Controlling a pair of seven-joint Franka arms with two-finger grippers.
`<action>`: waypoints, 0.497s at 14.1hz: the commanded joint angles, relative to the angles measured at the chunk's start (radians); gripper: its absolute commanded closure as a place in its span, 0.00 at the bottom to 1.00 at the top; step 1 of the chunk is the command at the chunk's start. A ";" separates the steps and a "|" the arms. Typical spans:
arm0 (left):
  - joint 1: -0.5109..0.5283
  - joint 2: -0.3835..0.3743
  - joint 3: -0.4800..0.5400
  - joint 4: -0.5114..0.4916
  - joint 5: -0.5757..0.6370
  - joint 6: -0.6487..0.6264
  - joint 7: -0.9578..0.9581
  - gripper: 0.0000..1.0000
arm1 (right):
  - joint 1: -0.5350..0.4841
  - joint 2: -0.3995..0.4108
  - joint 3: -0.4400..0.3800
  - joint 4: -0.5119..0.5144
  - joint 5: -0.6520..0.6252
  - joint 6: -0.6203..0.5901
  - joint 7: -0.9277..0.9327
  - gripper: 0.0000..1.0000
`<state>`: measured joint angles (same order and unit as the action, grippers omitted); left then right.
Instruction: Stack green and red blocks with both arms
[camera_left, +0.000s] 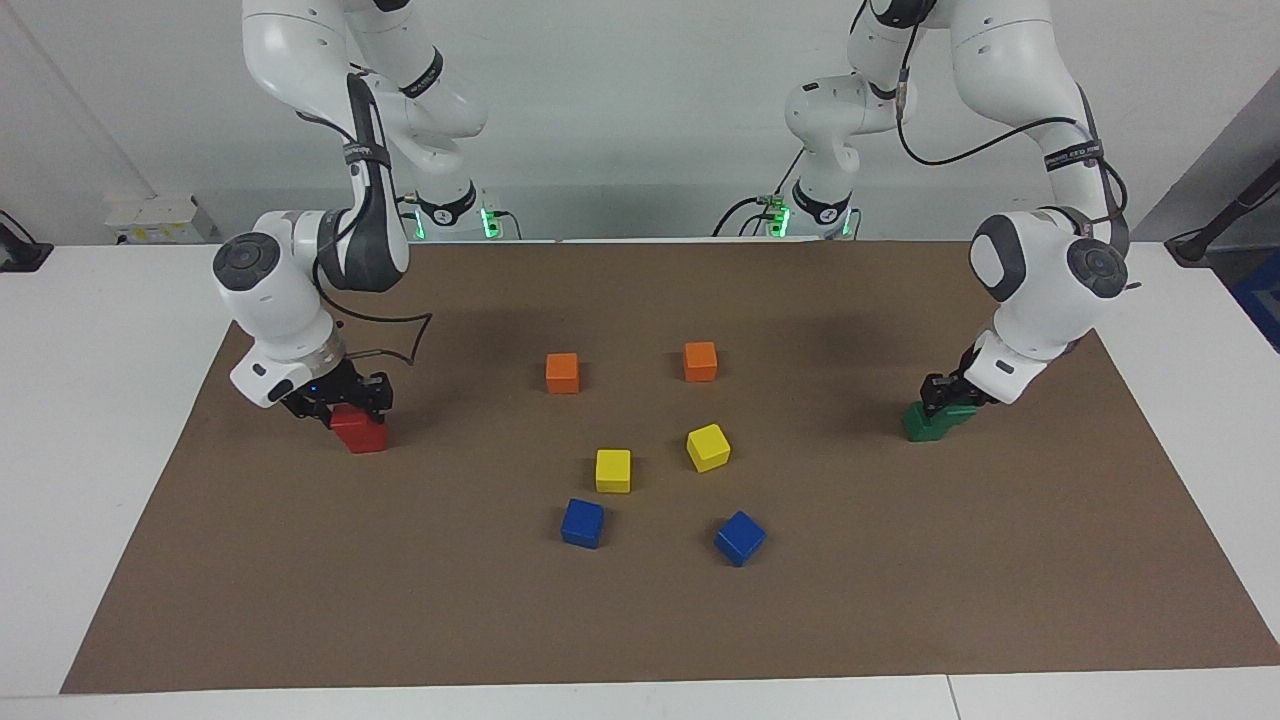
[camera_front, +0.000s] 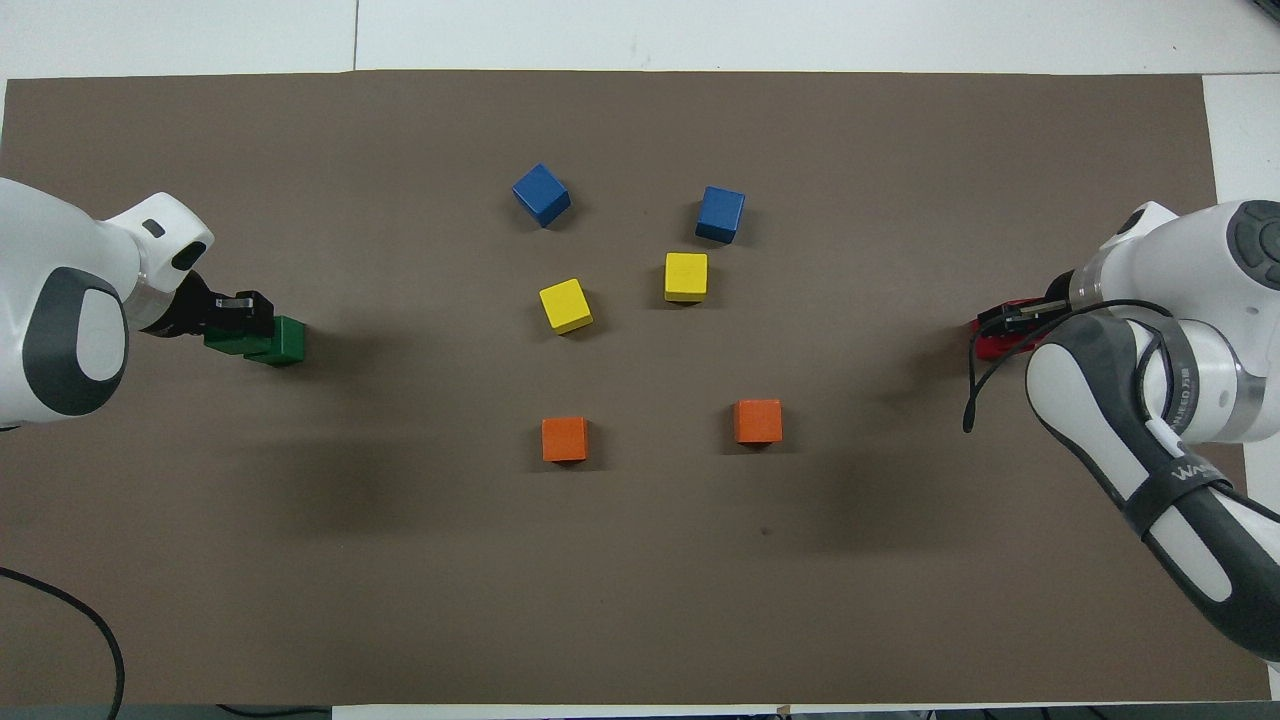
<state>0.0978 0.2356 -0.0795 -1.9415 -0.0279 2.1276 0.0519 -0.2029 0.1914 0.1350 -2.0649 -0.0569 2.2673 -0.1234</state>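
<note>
My right gripper (camera_left: 345, 403) is down at the right arm's end of the mat and opening over a red block (camera_left: 362, 435). The red patch is wider than one cube, but I cannot tell a second red block apart; it also shows in the overhead view (camera_front: 995, 348). My left gripper (camera_left: 948, 398) is down at the left arm's end, shut on a green block (camera_left: 960, 413) that is on top of a second green block (camera_left: 918, 423) on the mat. Both greens show in the overhead view (camera_front: 285, 340).
Two orange cubes (camera_left: 562, 373) (camera_left: 700, 361), two yellow cubes (camera_left: 613, 470) (camera_left: 708, 447) and two blue cubes (camera_left: 582, 522) (camera_left: 739, 537) lie in the middle of the brown mat (camera_left: 640, 620), between the two grippers.
</note>
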 joint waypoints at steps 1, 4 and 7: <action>-0.007 -0.039 0.003 -0.043 -0.017 0.028 -0.011 1.00 | -0.012 -0.012 0.009 -0.017 -0.006 0.015 -0.022 0.02; -0.010 -0.038 0.003 -0.043 -0.017 0.032 -0.011 1.00 | -0.012 -0.012 0.009 -0.017 -0.006 0.015 -0.022 0.02; -0.010 -0.038 0.003 -0.043 -0.017 0.034 -0.004 1.00 | -0.012 -0.007 0.009 -0.006 -0.008 0.012 -0.022 0.02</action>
<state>0.0957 0.2356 -0.0822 -1.9418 -0.0285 2.1345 0.0512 -0.2029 0.1913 0.1351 -2.0650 -0.0569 2.2673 -0.1234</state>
